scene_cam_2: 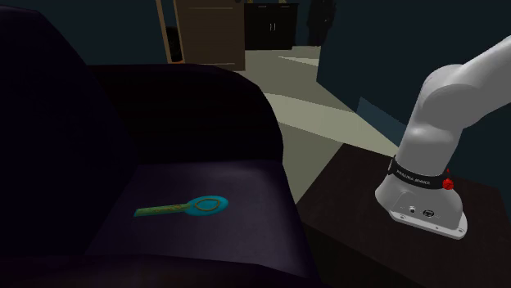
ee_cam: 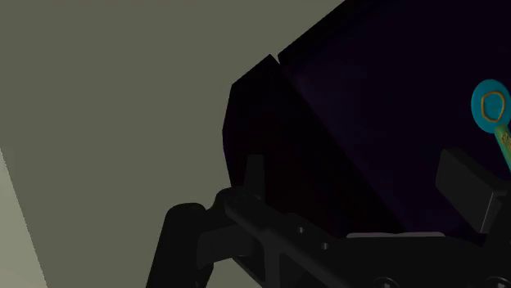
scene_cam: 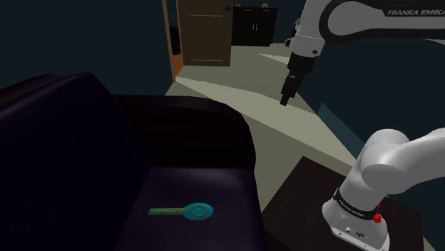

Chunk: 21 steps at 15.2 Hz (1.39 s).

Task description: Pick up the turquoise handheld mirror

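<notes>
The turquoise handheld mirror (scene_cam: 184, 211) lies flat on the dark purple sofa seat (scene_cam: 207, 182), its round head toward the shoulder view's right and its greenish handle pointing left. It also lies on the seat in the second exterior view, mirror (scene_cam_2: 184, 208). My black gripper (scene_cam: 287, 93) hangs high over the floor, well up and to the right of the sofa and far from the mirror. In the wrist view the gripper (ee_cam: 327, 209) is open, its fingers (ee_cam: 468, 184) apart with nothing between them. The mirror (ee_cam: 493, 110) shows beyond the right finger.
The sofa's armrest (scene_cam: 192, 128) rises between the seat and the pale floor (scene_cam: 285, 142). My base sits on a dark stand (scene_cam: 314, 185) beside the sofa. A brown door (scene_cam: 203, 32) and a dark cabinet (scene_cam: 253, 25) stand at the back.
</notes>
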Each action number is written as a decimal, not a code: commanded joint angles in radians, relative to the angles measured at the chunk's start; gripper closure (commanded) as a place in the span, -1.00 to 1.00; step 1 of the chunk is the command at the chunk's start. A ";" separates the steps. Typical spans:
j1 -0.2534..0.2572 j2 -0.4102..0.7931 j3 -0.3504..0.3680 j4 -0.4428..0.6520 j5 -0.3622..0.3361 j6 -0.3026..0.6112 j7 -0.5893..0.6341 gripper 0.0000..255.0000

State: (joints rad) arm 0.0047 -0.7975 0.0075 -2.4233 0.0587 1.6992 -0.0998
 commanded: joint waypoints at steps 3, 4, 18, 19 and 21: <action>0.015 0.027 0.039 -0.021 0.017 0.046 0.032 -1.00; 0.022 0.043 0.058 -0.030 0.025 0.069 0.048 -1.00; 0.092 0.398 0.330 -0.020 0.064 0.395 0.291 -1.00; 0.093 0.432 0.349 -0.010 0.057 0.416 0.312 -1.00; 0.094 0.502 0.386 0.013 0.037 0.456 0.357 -1.00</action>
State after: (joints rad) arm 0.0957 -0.3286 0.3718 -2.4206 0.1030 2.1358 0.2295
